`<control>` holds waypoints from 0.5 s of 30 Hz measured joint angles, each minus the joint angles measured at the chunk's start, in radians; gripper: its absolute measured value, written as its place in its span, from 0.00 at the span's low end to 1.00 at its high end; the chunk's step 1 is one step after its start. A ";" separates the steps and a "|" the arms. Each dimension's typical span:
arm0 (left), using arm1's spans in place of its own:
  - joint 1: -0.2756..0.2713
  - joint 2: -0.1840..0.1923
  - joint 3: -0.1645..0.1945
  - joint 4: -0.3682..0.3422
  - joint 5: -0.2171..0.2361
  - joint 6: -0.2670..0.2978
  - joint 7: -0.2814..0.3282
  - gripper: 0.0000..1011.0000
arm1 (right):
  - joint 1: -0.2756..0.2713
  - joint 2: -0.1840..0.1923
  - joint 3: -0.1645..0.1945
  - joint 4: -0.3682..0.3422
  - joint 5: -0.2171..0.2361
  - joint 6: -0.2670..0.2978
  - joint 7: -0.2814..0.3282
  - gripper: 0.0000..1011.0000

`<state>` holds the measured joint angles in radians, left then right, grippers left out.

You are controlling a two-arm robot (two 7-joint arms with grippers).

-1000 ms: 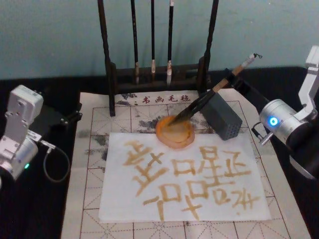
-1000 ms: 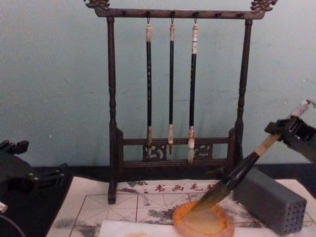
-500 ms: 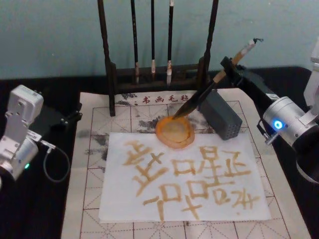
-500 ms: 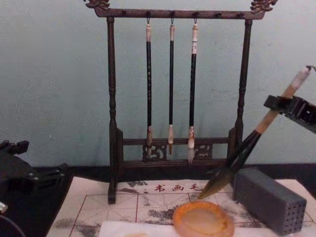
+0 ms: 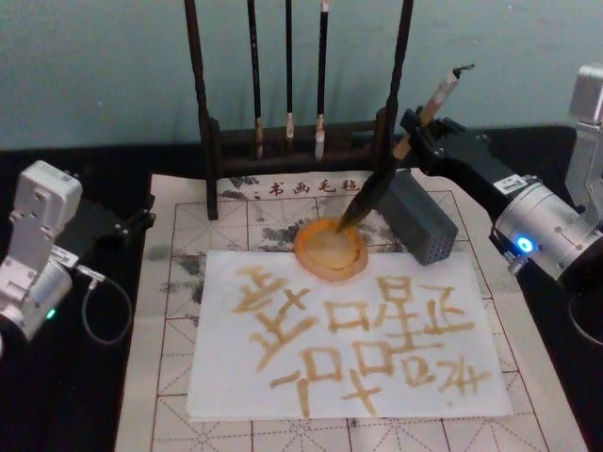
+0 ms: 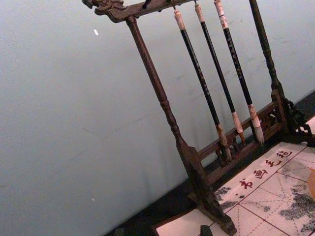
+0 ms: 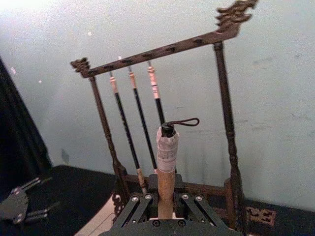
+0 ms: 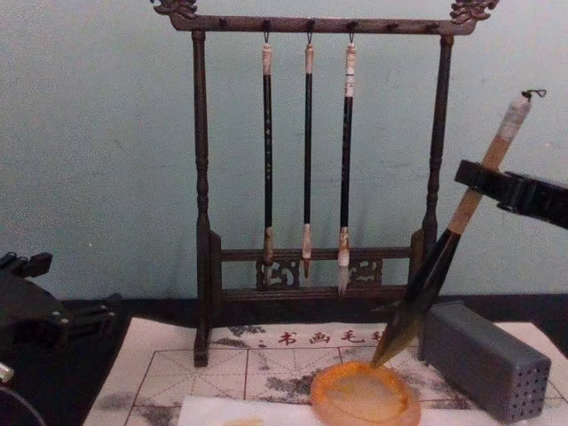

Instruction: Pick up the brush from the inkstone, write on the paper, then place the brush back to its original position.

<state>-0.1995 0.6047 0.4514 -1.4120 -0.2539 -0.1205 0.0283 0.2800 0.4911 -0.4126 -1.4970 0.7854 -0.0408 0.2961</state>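
Red "书画毛毡" printed on felt mat (image 5: 168,377)

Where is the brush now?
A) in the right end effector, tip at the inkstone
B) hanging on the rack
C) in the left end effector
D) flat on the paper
A: the right end effector clamps the brush by its handle, tip at the inkstone rim.

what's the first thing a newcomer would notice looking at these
The right pincer holding the brush aslant by its tan handle, dark tip down at the far rim of the orange inkstone. Next, the white paper in front of it, covered in big amber characters, and the tall dark stand behind with three thin brushes hanging. The left pincer sits parked by the mat's left edge.
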 joint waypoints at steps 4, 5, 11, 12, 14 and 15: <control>0.000 0.000 0.000 0.000 0.000 0.000 0.000 0.99 | 0.000 0.007 -0.004 -0.004 -0.028 -0.008 0.015 0.20; 0.000 0.000 0.000 0.000 0.000 0.000 0.000 0.99 | 0.000 0.009 -0.005 -0.005 -0.039 -0.011 0.021 0.20; 0.000 0.000 0.000 0.000 0.000 0.000 0.000 0.99 | 0.003 0.014 -0.009 -0.010 -0.077 -0.015 0.046 0.20; 0.000 0.000 0.000 0.000 0.000 0.000 0.000 0.99 | 0.003 0.014 -0.009 -0.010 -0.081 -0.015 0.049 0.20; 0.000 0.000 0.000 0.000 0.000 0.000 0.000 0.99 | 0.003 0.014 -0.009 -0.012 -0.089 -0.016 0.054 0.20; 0.000 0.000 0.000 0.000 0.000 0.000 0.000 0.99 | 0.003 0.014 -0.009 -0.012 -0.092 -0.016 0.057 0.20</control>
<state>-0.1995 0.6047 0.4514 -1.4120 -0.2539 -0.1205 0.0283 0.2832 0.5051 -0.4220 -1.5092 0.6937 -0.0565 0.3528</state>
